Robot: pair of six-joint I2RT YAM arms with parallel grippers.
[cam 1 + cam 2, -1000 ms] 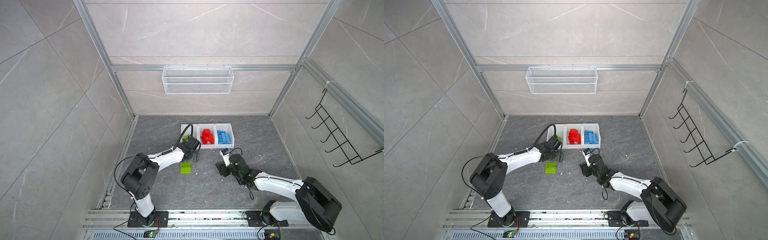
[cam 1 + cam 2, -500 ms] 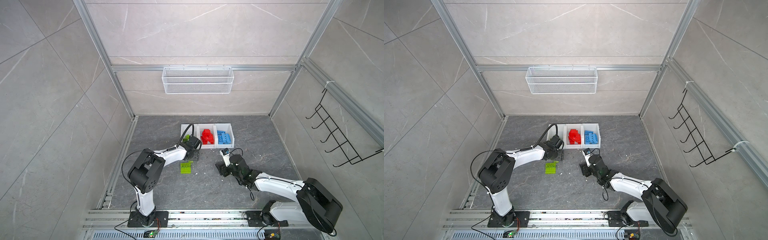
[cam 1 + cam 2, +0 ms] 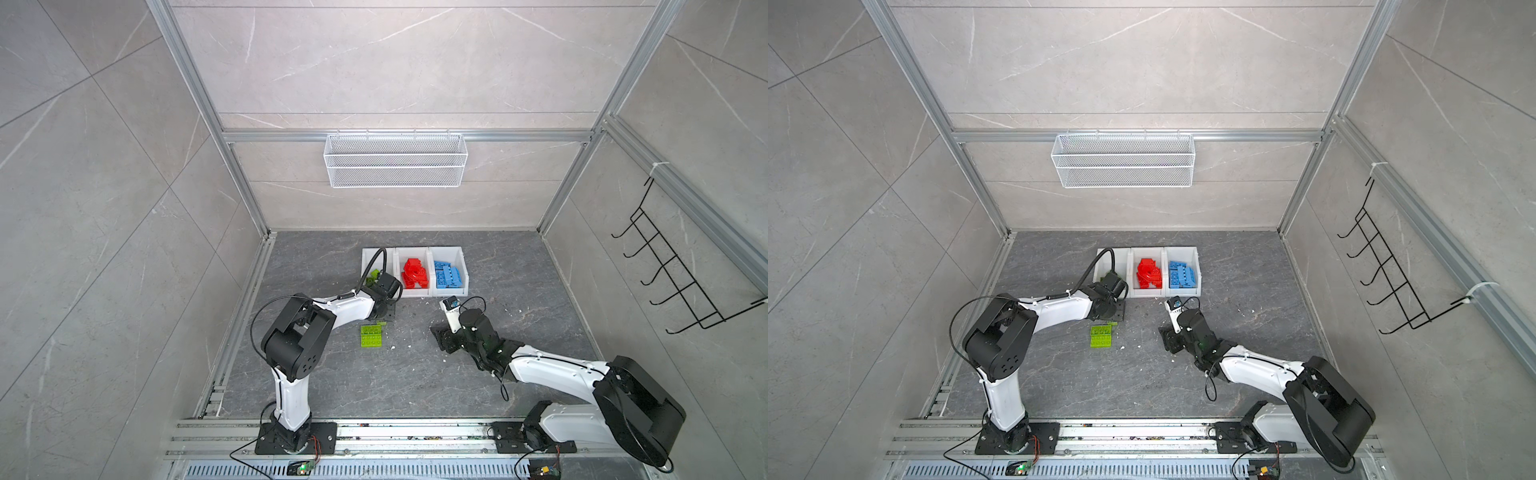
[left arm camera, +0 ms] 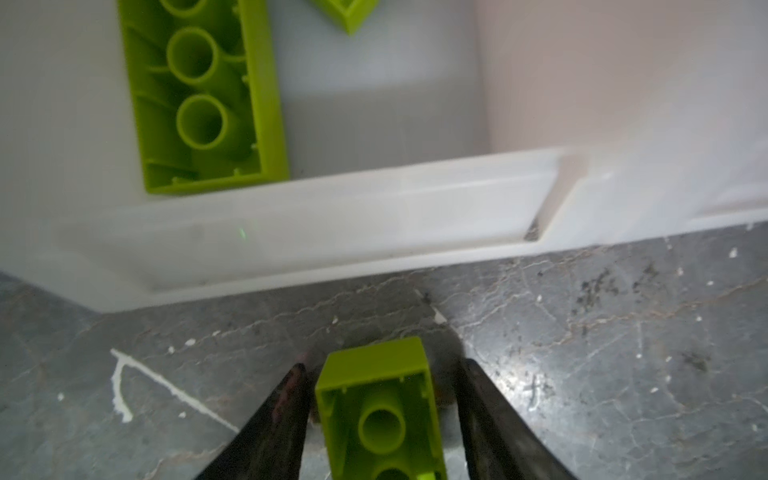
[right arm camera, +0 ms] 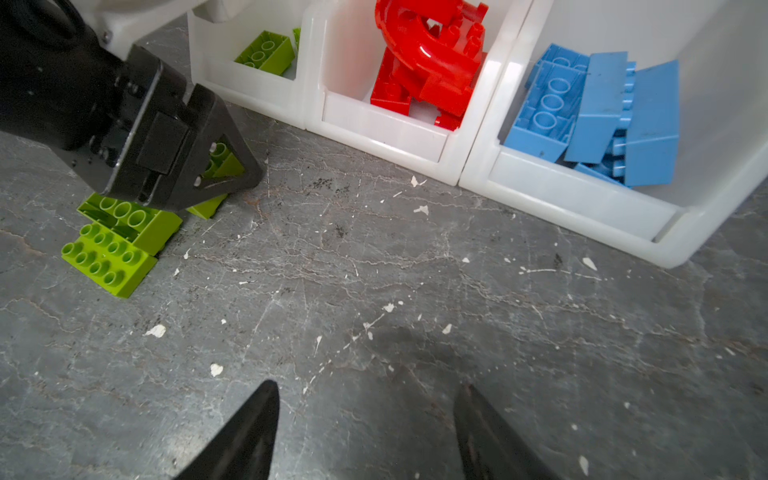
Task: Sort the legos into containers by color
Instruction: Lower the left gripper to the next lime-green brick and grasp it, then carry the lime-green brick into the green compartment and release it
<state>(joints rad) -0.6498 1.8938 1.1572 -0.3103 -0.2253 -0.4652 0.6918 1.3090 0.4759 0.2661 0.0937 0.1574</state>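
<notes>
The grey stone floor (image 3: pixel 374 386) is smaller than the walls around it. Two white and black arms reach over it, the left arm (image 3: pixel 349 309) and the right arm (image 3: pixel 552 368). A long white wire basket (image 3: pixel 395 166) hangs on the back wall, and a black hook rack (image 3: pixel 673 274) hangs on the side wall.

The containers (image 3: pixel 411 249) sit in a row near the back of the floor, three white bins joined side by side. The left bin holds green legos (image 5: pixel 266 54), the middle bin holds the red legos (image 3: pixel 414 272), and the right bin holds the blue legos (image 3: pixel 448 275).

The left gripper (image 4: pixel 384 363) is low, right in front of the left bin. Its two black jaws are apart, one on each side of a green brick (image 4: pixel 380 399). One jaw is just beside the brick, and a dark slit shows at the other jaw. This brick has its hollow side facing the wrist camera.

The right gripper (image 5: pixel 368 384) is out in the middle of the floor. Its jaws are wide apart with only bare floor between them.

Two more green bricks on the floor (image 3: pixel 371 336) lie touching, just beside the left gripper. One has its bumps up and the other shows its hollow side.
</notes>
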